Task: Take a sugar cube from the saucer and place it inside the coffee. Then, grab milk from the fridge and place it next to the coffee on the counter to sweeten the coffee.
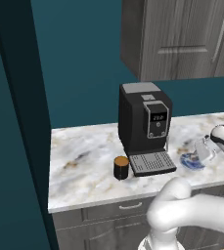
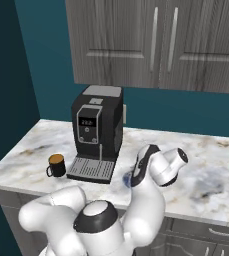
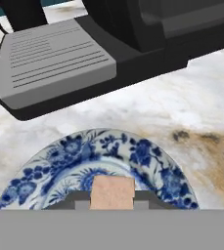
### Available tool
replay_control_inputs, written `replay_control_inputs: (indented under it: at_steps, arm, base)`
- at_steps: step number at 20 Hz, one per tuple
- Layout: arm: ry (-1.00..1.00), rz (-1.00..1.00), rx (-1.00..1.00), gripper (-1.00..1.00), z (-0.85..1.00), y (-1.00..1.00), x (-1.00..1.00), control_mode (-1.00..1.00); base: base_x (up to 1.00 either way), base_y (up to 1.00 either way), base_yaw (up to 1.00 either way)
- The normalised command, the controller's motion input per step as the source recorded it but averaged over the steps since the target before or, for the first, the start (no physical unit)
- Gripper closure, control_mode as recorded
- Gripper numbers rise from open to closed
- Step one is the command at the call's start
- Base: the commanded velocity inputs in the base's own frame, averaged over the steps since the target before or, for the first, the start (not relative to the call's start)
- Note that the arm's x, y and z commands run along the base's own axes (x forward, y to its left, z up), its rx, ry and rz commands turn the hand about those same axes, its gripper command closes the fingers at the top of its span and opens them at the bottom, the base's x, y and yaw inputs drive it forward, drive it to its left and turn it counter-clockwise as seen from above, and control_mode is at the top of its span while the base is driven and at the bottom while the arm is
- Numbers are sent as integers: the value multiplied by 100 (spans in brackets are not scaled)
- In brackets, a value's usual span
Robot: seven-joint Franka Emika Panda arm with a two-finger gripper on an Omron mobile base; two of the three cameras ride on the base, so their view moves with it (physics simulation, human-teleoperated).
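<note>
The gripper (image 3: 112, 199) is held low over the saucer (image 3: 147, 156), its two fingertips seated at either side of the pale sugar cube (image 3: 113, 192); whether the cube is already clamped cannot be told. The saucer rests on the counter (image 1: 84, 161), just beside the coffee machine (image 1: 144, 127). The coffee (image 1: 121, 167) is seen at the machine's far side, its brown surface bare. No cube has been delivered, and the milk step is judged wholly outstanding.

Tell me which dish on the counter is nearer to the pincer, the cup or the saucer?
The saucer: the pincer is right over it, at the sugar cube. The black coffee stands apart, beyond the coffee machine's tray.
</note>
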Motion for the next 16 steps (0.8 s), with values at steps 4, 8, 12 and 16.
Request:
replay_control_inputs:
  at_steps: [4,8,12,16]
  arm:
    - [-20,-4,0,100,48,30,-77,-100]
    - [-17,-14,-5,100,82,72,-73,-100]
    - [-10,-24,-12,100,89,100,-28,-100]
    - [0,-18,-14,100,92,100,-28,-100]
  base:
    - [0,0,0]
    - [0,0,0]
    - [0,0,0]
    - [0,0,0]
